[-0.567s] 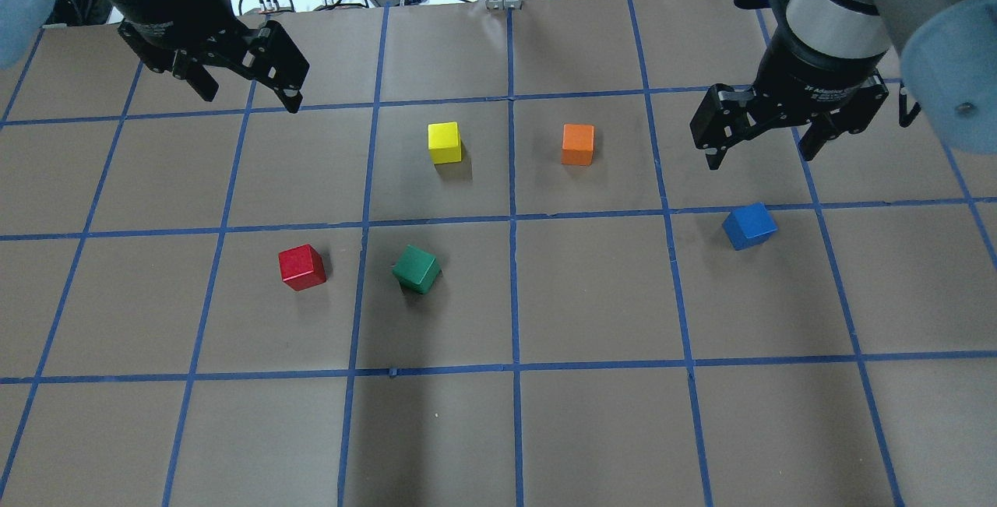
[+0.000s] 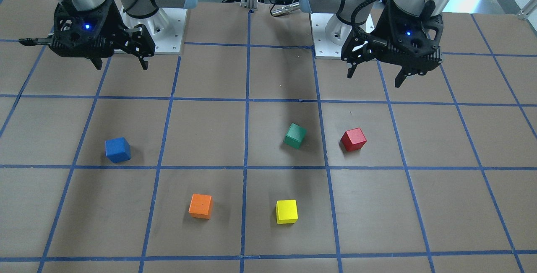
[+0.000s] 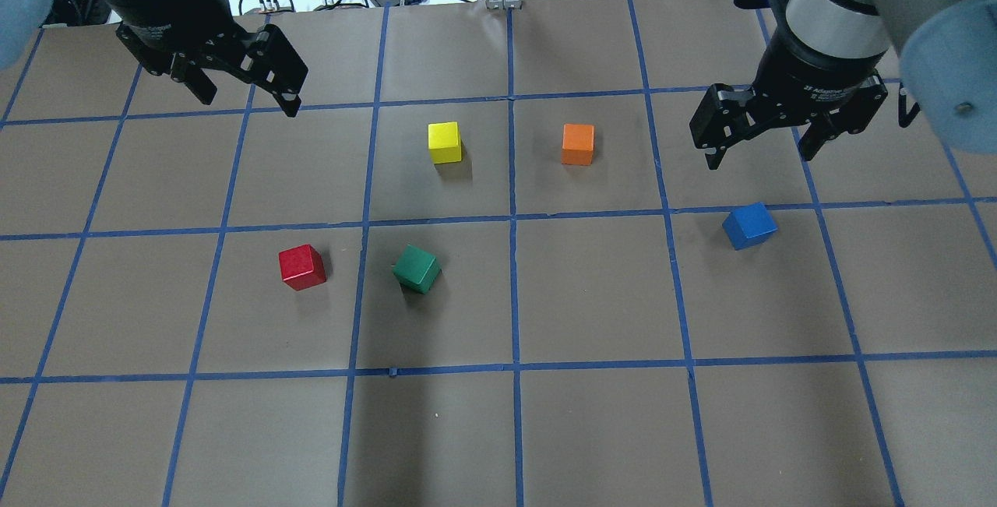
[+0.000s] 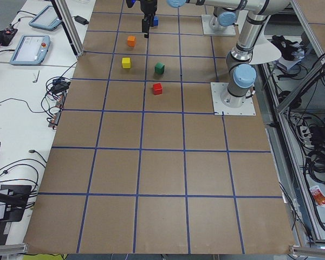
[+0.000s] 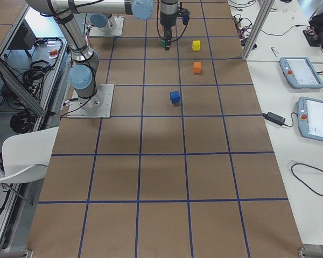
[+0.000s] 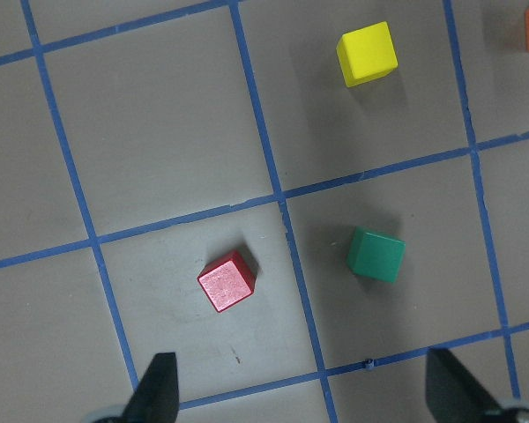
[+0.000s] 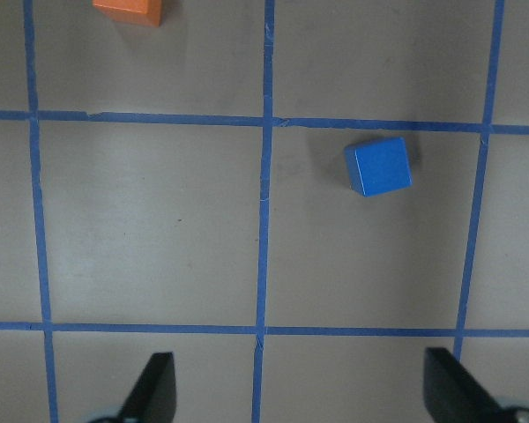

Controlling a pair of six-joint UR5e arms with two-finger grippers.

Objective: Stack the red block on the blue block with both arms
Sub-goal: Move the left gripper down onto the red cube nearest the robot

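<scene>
The red block [image 3: 301, 266] rests on the table left of centre; it also shows in the front view [image 2: 353, 139] and the left wrist view [image 6: 227, 282]. The blue block [image 3: 748, 225] rests on the right, also seen in the front view [image 2: 118, 149] and the right wrist view [image 7: 378, 166]. My left gripper [image 3: 249, 100] is open and empty, high above the table, beyond and left of the red block. My right gripper [image 3: 759, 159] is open and empty, hovering just beyond the blue block.
A green cube [image 3: 417, 269] sits close to the right of the red block. A yellow cube [image 3: 444, 142] and an orange cube [image 3: 577, 144] sit farther back near the middle. Blue tape lines grid the brown table [image 3: 592, 429]. Cables lie beyond the far edge.
My left gripper has shifted very slightly away, toward the far left. The right gripper and all blocks have stayed in place.
</scene>
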